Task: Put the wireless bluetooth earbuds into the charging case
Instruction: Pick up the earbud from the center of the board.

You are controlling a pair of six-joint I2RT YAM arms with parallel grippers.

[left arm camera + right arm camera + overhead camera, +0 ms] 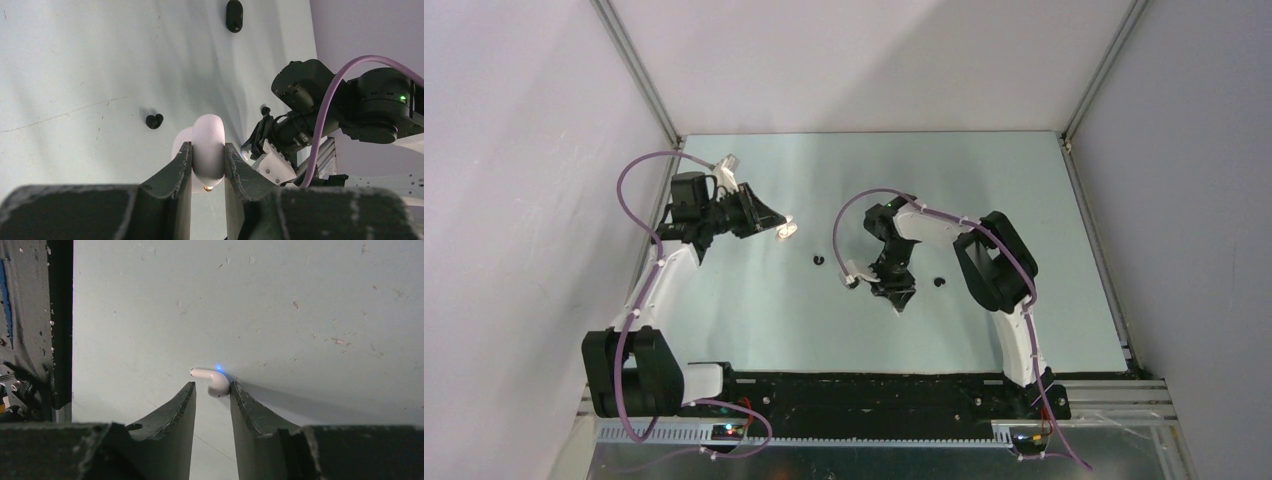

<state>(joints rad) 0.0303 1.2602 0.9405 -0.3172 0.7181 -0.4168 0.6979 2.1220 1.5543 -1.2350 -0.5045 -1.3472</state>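
From the top camera, the left gripper (pixel 776 224) hangs over the far left of the table (pixel 1024 200), clamped on the white charging case (pixel 787 231). The right gripper (pixel 900 298) points down near the table's middle, with one black earbud (pixel 818 260) to its left and a second black earbud (pixel 940 282) just to its right. The bud under that claw cannot be made out here. The left wrist camera shows its two fingers pressed on either side of the case, which is held clear of the table, with its cavity out of sight. The right wrist camera shows the white earbud (pixel 212 380) lying on the table, stem pointing left, a blue light on it. The right claw's jaws stand apart around it. The finger on the picture's right touches the bud's head, and the other is clear of it. The step in hand looks to be the pick-up. It is best to centre the jaws first so both pads meet the rounded head together, or the touching finger may shove or flick the bud away. Then close gently and lift straight up before heading for the case.
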